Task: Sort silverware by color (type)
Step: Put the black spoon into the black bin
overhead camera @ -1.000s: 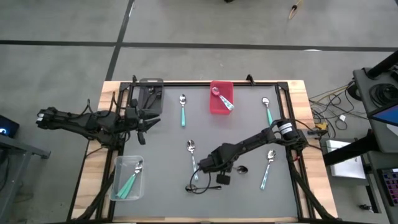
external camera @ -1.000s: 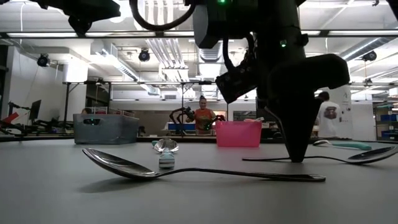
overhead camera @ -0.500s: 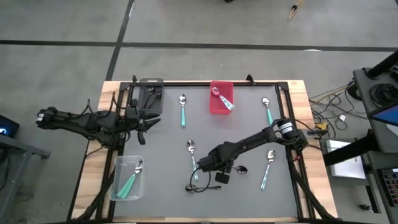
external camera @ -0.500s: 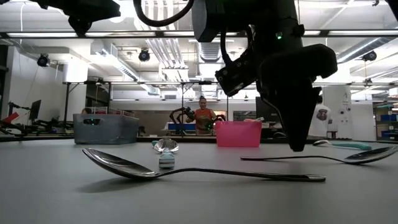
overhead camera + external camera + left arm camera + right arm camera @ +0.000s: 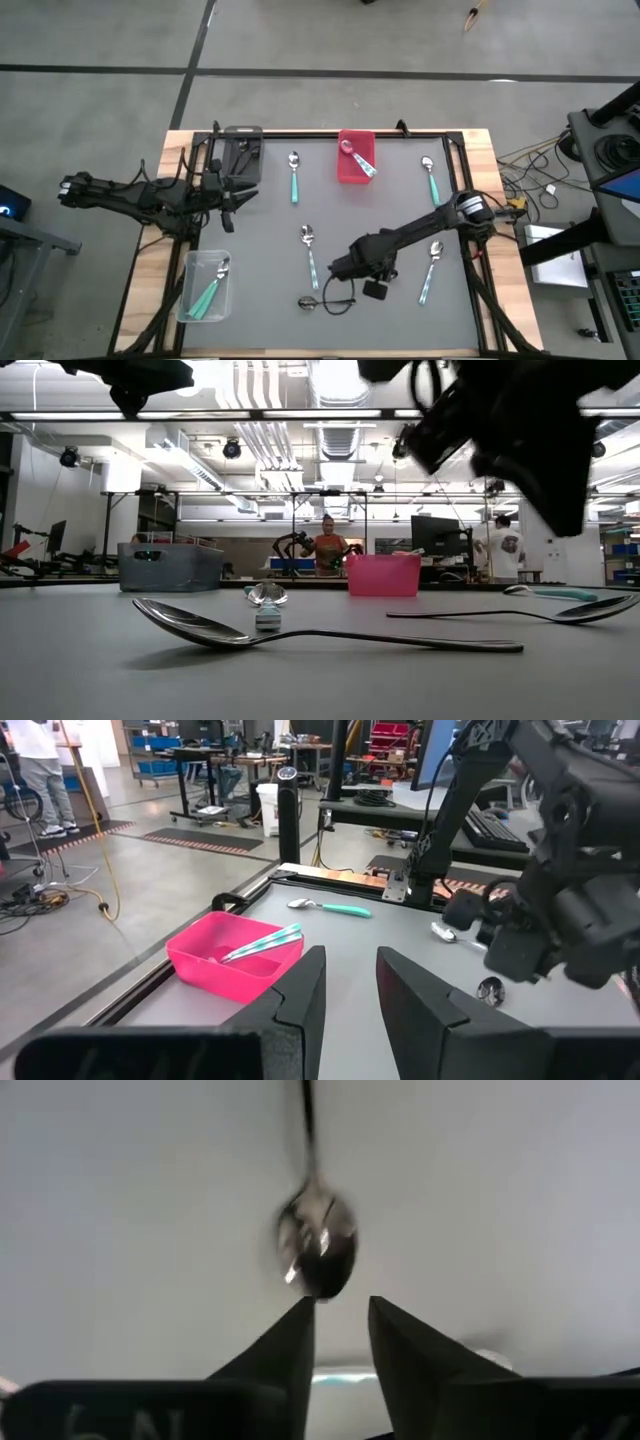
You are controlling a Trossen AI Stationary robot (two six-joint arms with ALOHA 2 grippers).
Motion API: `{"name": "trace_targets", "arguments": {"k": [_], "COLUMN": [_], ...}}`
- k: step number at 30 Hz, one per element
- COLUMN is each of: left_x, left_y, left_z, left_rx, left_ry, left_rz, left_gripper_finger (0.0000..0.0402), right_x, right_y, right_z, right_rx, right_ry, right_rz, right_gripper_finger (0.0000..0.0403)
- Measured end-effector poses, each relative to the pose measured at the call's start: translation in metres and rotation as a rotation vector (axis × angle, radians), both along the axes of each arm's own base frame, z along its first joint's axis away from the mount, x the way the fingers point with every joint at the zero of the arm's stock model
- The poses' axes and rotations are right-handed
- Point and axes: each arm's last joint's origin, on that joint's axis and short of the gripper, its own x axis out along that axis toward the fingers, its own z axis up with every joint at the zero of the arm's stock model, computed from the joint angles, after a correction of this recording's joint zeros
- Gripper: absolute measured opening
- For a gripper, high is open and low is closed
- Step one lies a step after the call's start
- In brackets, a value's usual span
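Right claw above a dark spoon, low centre of the worktop

The right claw (image 5: 340,270) hovers, released and empty, over the dark spoon (image 5: 322,301) in the lower middle of the high view; its arm reaches in low from the right edge. Teal spoons (image 5: 294,175) lie scattered on the worktop (image 5: 400,200), some already in the clear bin (image 5: 190,262) and the red bin (image 5: 342,172) (sorting seems half done). The left claw (image 5: 232,198) waits, slightly parted, beside the grey bin (image 5: 250,135) at upper left.

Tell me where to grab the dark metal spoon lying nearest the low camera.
Take the dark metal spoon by mid-handle, coming straight down with the jaws set across it: it lies flat, the handle is thin and straight, and the bowl is too wide.
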Motion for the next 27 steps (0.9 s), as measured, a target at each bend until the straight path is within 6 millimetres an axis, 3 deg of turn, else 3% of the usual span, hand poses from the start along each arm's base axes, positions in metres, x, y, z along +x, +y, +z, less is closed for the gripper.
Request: {"name": "trace_targets", "arguments": {"k": [6,16,27], "left_x": [0.0,-0.001,-0.001], "left_y": [0.0,0.0,0.0], "left_z": [0.0,0.01,0.011], "left_rx": [-0.001,0.054,0.066], "left_ry": [0.0,-0.013,-0.009], "left_rz": [0.0,-0.005,-0.006], "left_gripper_finger": [0.0075,0.0075,0.0075], "right_x": [-0.019,-0.025,-0.046], "right_y": [0.02,0.024,0.003], "right_z": [0.004,-0.035,-0.065], "right_rx": [-0.012,0.004,-0.051], "right_ry": [-0.045,-0.109,0.006], "right_rz": [-0.05,-0.09,-0.071], "right_gripper_finger": [0.0015,0.0009,0.0009]}}
